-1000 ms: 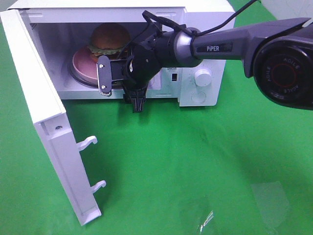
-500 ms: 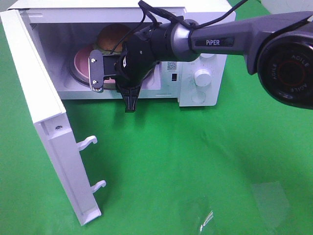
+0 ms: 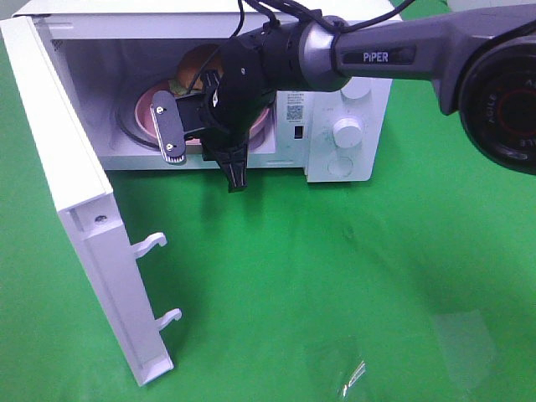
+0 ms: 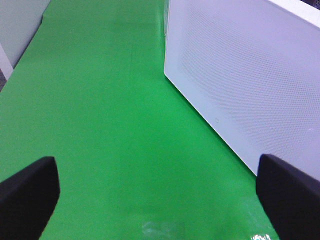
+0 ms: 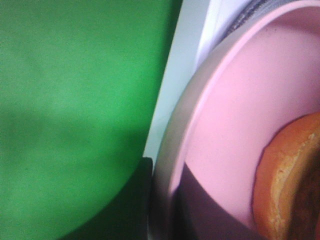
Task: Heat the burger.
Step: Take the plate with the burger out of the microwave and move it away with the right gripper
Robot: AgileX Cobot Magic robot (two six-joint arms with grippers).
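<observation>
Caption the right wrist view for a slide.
Right claw shut on the pink plate rim, burger on it.

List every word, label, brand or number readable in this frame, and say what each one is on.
"PiPER": white letters on the right arm, on its dark grey forearm.
"AGILE": light grey letters around the arm's round joint cap, only partly legible.
Small square code sticker on the microwave front panel: too small to read.
Markings around the microwave knob: too faint to read.
Wrist views: no text.
</observation>
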